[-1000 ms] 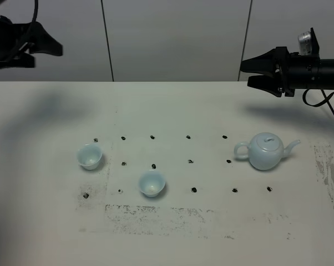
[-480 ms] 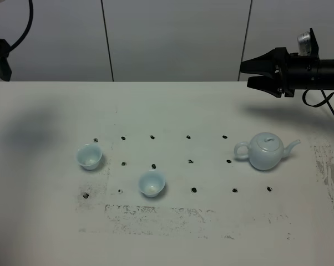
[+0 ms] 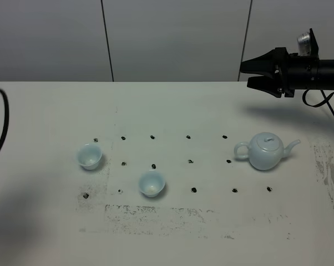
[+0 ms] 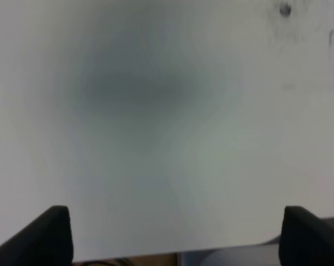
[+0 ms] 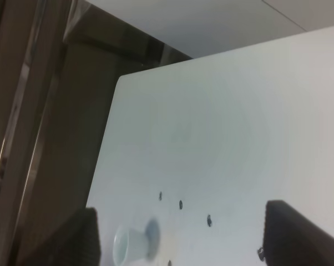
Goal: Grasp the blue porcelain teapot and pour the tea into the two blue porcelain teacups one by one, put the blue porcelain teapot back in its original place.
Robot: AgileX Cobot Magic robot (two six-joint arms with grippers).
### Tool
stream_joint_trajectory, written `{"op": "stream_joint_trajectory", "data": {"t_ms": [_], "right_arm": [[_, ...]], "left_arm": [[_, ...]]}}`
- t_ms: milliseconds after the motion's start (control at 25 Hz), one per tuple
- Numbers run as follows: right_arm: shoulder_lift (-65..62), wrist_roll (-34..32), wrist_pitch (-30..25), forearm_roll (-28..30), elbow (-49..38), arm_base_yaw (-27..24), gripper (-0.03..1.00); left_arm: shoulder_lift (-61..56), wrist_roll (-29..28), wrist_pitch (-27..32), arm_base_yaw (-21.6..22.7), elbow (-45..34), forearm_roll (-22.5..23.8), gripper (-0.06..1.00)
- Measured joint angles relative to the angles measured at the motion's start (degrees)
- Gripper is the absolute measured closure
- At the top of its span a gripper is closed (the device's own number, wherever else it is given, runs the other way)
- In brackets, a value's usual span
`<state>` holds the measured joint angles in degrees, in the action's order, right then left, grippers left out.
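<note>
"Starting with the teapot (image 3: 265, 151): where is it against the right gripper (image 3: 246, 75)?"

"It stands upright on the table (image 3: 211, 233), right of centre, with its handle toward the middle and its spout toward the right edge. The gripper hangs in the air beyond it, up by the table's far edge. It is well apart from the teapot and touches nothing."

"And the cups?"

"One cup (image 3: 90, 156) sits at the left. The other cup (image 3: 152, 183) is nearer the middle and the front edge. Both are upright, apart from each other and far from the teapot. The right wrist view catches a single cup (image 5: 128, 246) near some black dots (image 5: 181, 204); which of the two I cannot tell."

"What differs from a second ago?"

"The left arm. Its dark bulk then filled the top left corner of the high view. Half a second ago only a scrap showed at the edge, and now just a black cable (image 3: 1, 127) hangs there. Teapot, cups and right gripper have not shifted."

"How do the jaws stand?"

"The right gripper's are spread wide with nothing between them. The left gripper (image 4: 178, 235) shows only in its own wrist view. Its two dark fingers (image 4: 53, 233) sit at opposite edges, spread wide over bare, blurred table, holding nothing."
</note>
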<state>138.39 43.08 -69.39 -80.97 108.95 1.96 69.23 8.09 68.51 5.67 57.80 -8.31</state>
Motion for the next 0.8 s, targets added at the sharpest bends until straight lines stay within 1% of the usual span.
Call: {"op": "stream_joint_trajectory", "data": {"t_ms": [200, 320, 400, 480, 640, 800], "right_arm": [[0.0, 0.0, 0.0, 0.0, 0.0, 0.0, 0.38], [0.0, 0.0, 0.0, 0.0, 0.0, 0.0, 0.38], [0.0, 0.0, 0.0, 0.0, 0.0, 0.0, 0.38], [0.0, 0.0, 0.0, 0.0, 0.0, 0.0, 0.38], [0.0, 0.0, 0.0, 0.0, 0.0, 0.0, 0.38], [0.0, 0.0, 0.0, 0.0, 0.0, 0.0, 0.38]], "left_arm": [[-18.5, 0.0, -0.6, 0.0, -16.2, 0.0, 0.18], [-30.1, -0.7, -4.4, 0.0, -23.2, 0.0, 0.18], [-37.6, -1.1, -7.7, 0.0, -26.1, 0.0, 0.18], [-45.4, -1.2, -9.4, 0.0, -28.4, 0.2, 0.18], [-57.3, -1.2, -8.4, 0.0, -30.7, 0.9, 0.18], [-65.2, -1.5, -7.8, 0.0, -31.1, 1.0, 0.18]]}}
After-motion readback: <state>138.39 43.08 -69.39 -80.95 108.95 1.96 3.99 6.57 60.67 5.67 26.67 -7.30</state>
